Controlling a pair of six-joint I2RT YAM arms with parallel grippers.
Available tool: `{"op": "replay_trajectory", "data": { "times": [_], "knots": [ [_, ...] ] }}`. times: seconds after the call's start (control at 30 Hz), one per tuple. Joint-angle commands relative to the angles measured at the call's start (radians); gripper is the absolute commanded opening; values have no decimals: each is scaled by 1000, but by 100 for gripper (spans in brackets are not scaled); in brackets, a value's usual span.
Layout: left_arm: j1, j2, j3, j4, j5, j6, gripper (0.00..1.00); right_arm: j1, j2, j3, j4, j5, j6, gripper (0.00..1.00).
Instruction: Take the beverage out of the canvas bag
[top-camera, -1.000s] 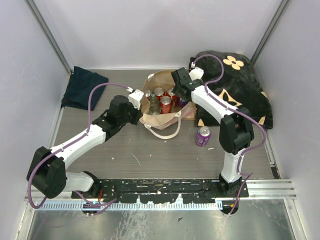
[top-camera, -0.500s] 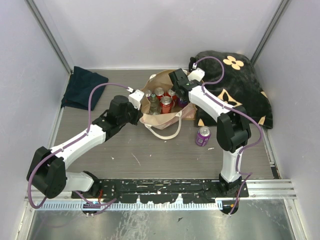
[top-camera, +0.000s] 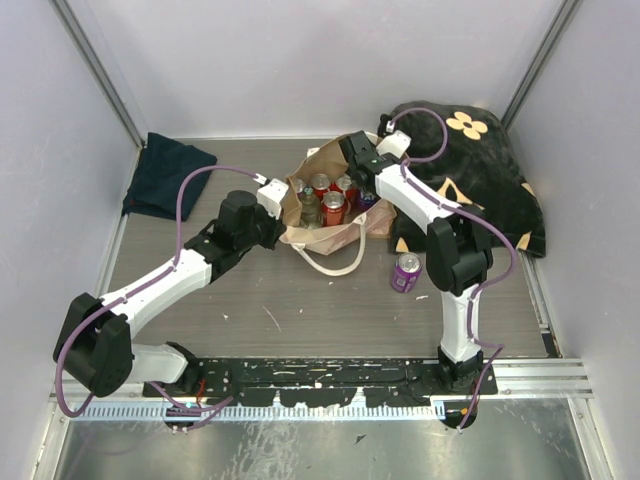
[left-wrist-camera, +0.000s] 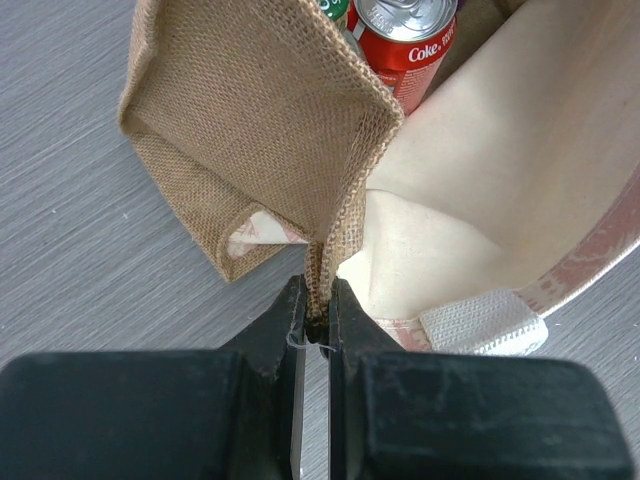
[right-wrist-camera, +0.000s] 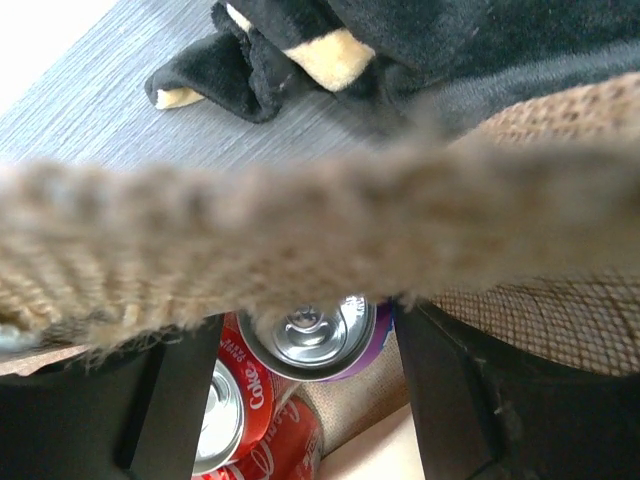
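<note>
nearest the arm bases, a loose purple can (top-camera: 405, 272) stands upright on the table (top-camera: 300, 300), just beside the near right corner of the canvas bag (left-wrist-camera: 260, 120), so by the look of it one drink is already out. a little further in, the left gripper (left-wrist-camera: 318, 312) has its fingers pressed narrow on the bag's burlap rim at the left corner, pinching the fabric and pulling the mouth open. the bag sits upright in the middle of the table, and several drinks stand inside it, among them red cola cans (top-camera: 333, 208). beyond those, at the far right of the opening, the right gripper (right-wrist-camera: 305, 360) reaches down past the rim with its fingers spread wide, one on each side of a purple-sided can (right-wrist-camera: 312, 335) that it does not yet touch. what is left, i judge, is to close on that can, lift it clear of the rim and set it down outside. furthest back lie a black flowered blanket (top-camera: 480, 170) on the right and a navy cloth (top-camera: 165, 175) on the left.
</note>
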Motion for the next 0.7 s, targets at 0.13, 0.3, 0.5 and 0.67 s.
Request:
{"op": "replay_trajectory", "data": {
  "times": [0.13, 0.3, 0.5, 0.67],
  "knots": [
    [5, 29, -38, -88, -20, 20, 14, -53, 146, 55, -104, -79, -80, 74],
    [5, 30, -36, -85, -19, 17, 14, -53, 182, 26, -97, -141, -119, 74],
    [5, 27, -40, -84, -20, 16, 14, -48, 233, 20, -119, -154, -134, 74],
    [5, 26, -38, -84, -17, 16, 14, -42, 266, -5, -109, -150, -138, 73]
  ]
}}
